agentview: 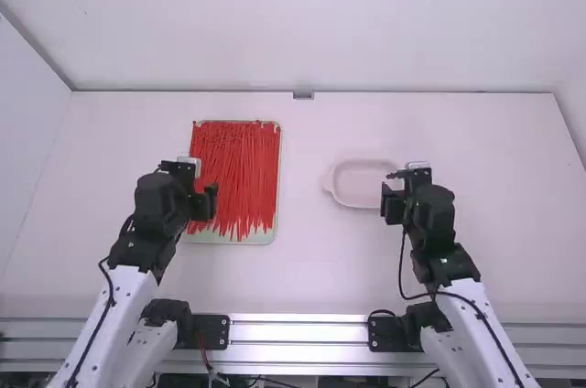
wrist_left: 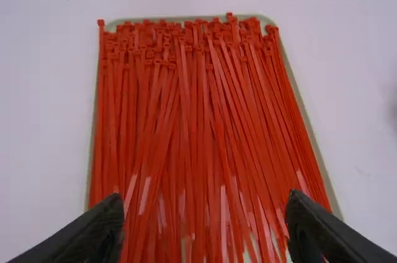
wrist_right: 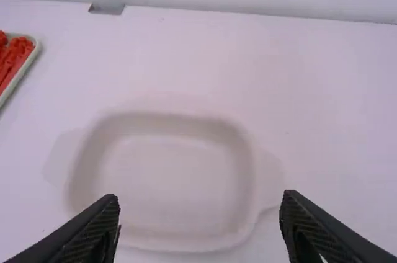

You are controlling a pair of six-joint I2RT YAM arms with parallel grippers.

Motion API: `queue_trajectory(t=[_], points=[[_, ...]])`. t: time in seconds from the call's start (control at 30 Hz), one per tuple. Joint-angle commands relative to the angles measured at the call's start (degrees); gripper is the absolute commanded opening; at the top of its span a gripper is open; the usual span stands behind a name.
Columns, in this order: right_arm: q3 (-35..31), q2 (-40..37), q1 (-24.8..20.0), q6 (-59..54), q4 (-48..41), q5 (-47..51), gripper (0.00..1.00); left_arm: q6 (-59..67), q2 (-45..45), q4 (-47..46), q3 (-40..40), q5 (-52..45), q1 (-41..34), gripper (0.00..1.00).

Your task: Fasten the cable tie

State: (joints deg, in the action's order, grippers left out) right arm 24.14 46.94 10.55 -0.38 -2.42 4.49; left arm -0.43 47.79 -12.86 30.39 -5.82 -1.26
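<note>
Dozens of red cable ties [agentview: 234, 177] lie in a loose, flat pile on a pale tray [agentview: 229, 240], their heads bunched at the tray's far end and their tails running back toward the arms. In the left wrist view we see the ties [wrist_left: 198, 133] fan out slightly, some crossing one another, and cover nearly the whole tray [wrist_left: 118, 23]. The left gripper [agentview: 207, 199] hangs over the near end of the pile, toward its left side. Its two black fingers [wrist_left: 93, 232] are spread wide, and the tails of many ties pass beneath the gap between them. Neither fingertip touches a tie, and none is held. The tray sits on the left half of the white table [agentview: 439, 132]. Well to its right stands a white oblong dish [agentview: 331, 185] with small handles at its ends. The right gripper [agentview: 394, 198] hangs over the dish's near right edge, its fingers [wrist_right: 87, 238] likewise parted, with the dish [wrist_right: 167, 120] between them and nothing gripped. At the table's far edge, near the middle, sits a small grey bracket [agentview: 303, 94].
</note>
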Motion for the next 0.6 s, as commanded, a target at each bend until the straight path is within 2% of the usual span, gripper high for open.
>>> queue_trajectory(t=[0.0, 0.33, 0.57], points=[[3.5, 2.7, 0.6, 0.5, -0.1, 1.0, 0.74, -0.1, 2.6, -0.5, 3.1, -1.3, -0.5, 0.73], [9.2, 13.1, 4.3, 0.5, -0.5, 1.8, 0.89, -1.5, 13.4, -4.4, 10.2, -2.4, -0.8, 0.89], [11.7, 17.4, 5.3, 0.5, -1.0, 0.9, 0.96, -1.6, 18.0, -6.0, 13.3, -2.9, -0.9, 0.96]])
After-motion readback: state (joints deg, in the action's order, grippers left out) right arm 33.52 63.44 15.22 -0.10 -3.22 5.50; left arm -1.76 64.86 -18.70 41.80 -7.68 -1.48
